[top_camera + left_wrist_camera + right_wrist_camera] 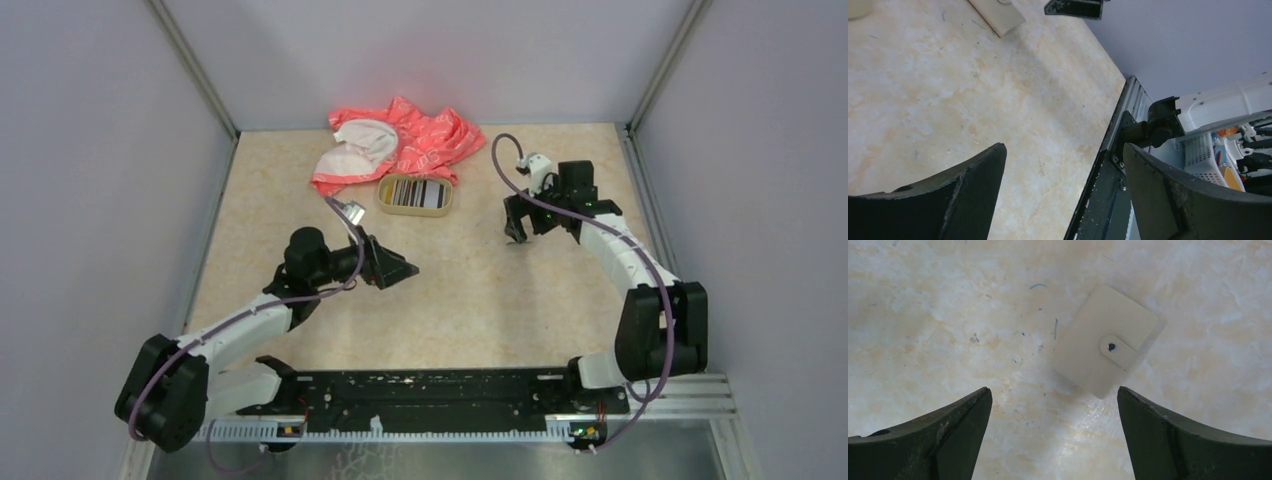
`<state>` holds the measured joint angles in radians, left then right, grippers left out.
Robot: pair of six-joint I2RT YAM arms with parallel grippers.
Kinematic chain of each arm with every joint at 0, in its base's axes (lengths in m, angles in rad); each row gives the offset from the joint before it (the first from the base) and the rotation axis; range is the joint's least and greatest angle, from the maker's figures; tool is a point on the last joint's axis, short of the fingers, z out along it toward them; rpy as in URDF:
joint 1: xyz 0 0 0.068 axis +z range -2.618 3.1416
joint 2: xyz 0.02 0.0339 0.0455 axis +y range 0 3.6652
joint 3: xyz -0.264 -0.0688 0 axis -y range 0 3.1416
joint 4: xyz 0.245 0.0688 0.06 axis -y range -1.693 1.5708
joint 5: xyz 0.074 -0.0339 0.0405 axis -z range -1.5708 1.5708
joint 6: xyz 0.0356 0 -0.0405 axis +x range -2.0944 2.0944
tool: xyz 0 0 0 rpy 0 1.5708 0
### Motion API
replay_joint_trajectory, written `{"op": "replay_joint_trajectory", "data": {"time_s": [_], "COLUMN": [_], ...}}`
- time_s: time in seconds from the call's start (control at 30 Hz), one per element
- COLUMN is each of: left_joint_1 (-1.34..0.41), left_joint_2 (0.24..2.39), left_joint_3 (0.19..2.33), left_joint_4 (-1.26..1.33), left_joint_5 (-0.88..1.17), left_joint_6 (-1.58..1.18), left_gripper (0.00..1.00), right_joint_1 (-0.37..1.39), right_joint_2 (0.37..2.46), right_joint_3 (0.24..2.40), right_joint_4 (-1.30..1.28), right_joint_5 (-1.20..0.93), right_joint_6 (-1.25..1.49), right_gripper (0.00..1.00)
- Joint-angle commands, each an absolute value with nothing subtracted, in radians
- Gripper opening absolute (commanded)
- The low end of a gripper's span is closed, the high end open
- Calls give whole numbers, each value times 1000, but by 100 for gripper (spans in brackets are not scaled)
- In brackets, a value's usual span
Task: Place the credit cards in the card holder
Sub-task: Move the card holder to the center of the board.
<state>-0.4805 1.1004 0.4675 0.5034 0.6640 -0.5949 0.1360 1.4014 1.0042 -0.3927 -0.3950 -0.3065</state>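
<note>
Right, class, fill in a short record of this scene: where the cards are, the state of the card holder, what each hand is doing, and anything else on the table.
credit cards: edge-on in the tan tray, far side of the table
card holder: beige, folded shut, tab across its edge, lying flat on the table
right hand: open, empty, over the card holder, not touching it
left hand: open, empty, over bare table
other: pink cloth just behind the tray
progress: cards in the tray, holder shut

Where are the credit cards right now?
In the top view, the credit cards sit in a tan tray at the far middle, next to the pink cloth.
</note>
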Motion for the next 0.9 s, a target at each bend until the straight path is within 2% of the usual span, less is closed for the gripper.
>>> {"op": "replay_joint_trajectory", "data": {"time_s": [0.0, 0.17, 0.3, 0.37, 0.43, 0.5, 0.87], "left_joint_1": [-626, -717, -727, -731, -735, -734, -735], "left_joint_2": [1123, 1168, 1228, 1257, 1285, 1289, 1167], "left_joint_3": [425, 363, 316, 313, 309, 312, 335], "left_joint_4": [689, 784, 892, 910, 935, 931, 723], "left_joint_5": [499, 320, 310, 314, 319, 329, 330], "left_joint_6": [-644, -659, -706, -716, -719, -707, -665], "left_gripper": [93, 90, 82, 81, 80, 78, 79], "right_joint_1": [62, 41, 27, 9, -19, -34, -26], "right_joint_2": [1442, 1521, 1575, 1622, 1694, 1768, 1929], "right_joint_3": [1048, 1045, 1050, 1083, 1154, 1228, 1297], "right_joint_4": [-408, -418, -378, -375, -412, -462, -495], "right_joint_5": [-404, -377, -351, -385, -432, -448, -510], "right_joint_6": [-302, -296, -198, -147, -118, -130, -147], "right_gripper": [92, 84, 81, 74, 64, 58, 55]}}
